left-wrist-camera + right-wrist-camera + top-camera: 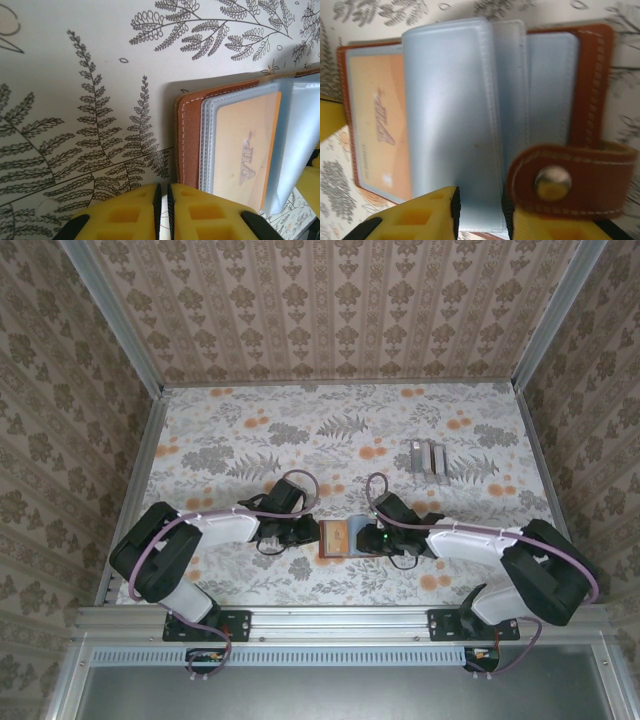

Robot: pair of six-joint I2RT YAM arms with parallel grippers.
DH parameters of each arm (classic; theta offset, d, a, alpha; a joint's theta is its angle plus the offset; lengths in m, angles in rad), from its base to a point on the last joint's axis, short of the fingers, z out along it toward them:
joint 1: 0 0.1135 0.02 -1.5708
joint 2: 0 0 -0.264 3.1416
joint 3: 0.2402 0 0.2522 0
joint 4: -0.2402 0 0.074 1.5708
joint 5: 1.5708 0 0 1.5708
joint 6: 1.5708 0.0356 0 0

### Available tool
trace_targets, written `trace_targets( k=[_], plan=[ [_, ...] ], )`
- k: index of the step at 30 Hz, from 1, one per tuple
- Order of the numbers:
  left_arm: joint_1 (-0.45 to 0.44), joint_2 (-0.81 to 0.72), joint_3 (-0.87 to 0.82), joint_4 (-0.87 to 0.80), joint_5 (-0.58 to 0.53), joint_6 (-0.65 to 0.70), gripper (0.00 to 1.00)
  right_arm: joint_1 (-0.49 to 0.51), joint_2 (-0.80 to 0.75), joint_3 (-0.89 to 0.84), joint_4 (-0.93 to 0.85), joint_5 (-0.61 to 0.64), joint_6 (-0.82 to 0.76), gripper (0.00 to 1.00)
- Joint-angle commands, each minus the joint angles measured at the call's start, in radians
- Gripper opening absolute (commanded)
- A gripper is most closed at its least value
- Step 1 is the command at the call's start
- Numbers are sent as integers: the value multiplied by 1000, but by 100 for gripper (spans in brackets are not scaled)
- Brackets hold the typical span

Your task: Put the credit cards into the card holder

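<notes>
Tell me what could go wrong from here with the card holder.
The right gripper's jaws stand apart around a raised light-blue translucent plastic sleeve; it may flop back over the pocket.
The left gripper is shut at the edge of the reddish-brown leather card holder, not gripping it, so the holder might slide.
The brown snap strap lies beside the right gripper and could snag.

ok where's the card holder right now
In the top view the card holder lies open on the table, centred near its front edge, between the left gripper and the right gripper.
</notes>
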Motion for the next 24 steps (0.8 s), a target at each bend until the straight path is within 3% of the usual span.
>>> trace_targets(
  k=[1, 10, 16, 24],
  plan=[
    [-23, 23, 16, -14, 2, 9, 16, 4, 67, -15, 53, -46, 56, 34],
    [-24, 19, 4, -12, -11, 13, 16, 2, 50, -25, 133, -86, 75, 21],
    [-23, 25, -10, 13, -4, 4, 16, -5, 11, -56, 239, -121, 94, 19],
    [-19, 37, 8, -6, 1, 21, 16, -14, 33, -69, 323, -157, 129, 26]
  ],
)
